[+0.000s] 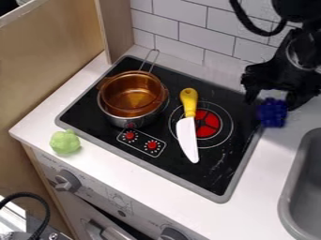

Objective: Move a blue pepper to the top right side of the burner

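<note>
At the upper right, the black gripper (273, 102) hangs over the right edge of the stove, its fingers on either side of the blue pepper (272, 114) and shut on it. The lower part of the pepper sticks out below the fingertips, over the strip where the stove's edge meets the counter. The red burner (207, 123) with its white rings lies to the left of the pepper on the black stove top (166, 161). A knife (188, 136) with a yellow handle lies across the burner's left part.
An amber pot sits in a metal pot (132, 99) on the stove's left side. A green toy (64, 142) stands on the front left counter (113, 166). The grey sink (301, 183) is at the right, and a tiled wall (207, 30) runs behind.
</note>
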Available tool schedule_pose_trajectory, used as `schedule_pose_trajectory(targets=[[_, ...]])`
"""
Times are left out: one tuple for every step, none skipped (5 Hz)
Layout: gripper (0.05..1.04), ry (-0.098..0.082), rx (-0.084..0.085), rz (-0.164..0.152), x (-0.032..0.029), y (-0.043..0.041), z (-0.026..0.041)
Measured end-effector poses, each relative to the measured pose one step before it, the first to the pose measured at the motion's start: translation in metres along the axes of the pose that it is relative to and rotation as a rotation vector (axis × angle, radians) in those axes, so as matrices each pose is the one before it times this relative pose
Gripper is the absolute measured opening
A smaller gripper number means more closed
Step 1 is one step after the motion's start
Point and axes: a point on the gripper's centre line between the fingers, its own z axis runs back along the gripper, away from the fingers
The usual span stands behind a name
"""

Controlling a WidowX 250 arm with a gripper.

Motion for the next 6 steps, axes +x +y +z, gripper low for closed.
schedule_pose_trajectory(targets=[[0.999,0.0264,0.0115,0.0044,-0.00178,0.00121,0.00194],[0.999,0.0042,-0.0202,-0.0109,0.00333,0.00203,0.01300],[0.999,0.0179,0.0024,-0.0090,-0.00060,0.00604,0.00469],[0.999,0.0192,0.0127,-0.0041,-0.00339,0.00497,0.00561],[0.999,0.0104,0.0123,-0.0102,-0.00468,0.00794,0.00479],[0.999,0.0072,0.0047,-0.0254,-0.00374,0.01235,0.00378]])
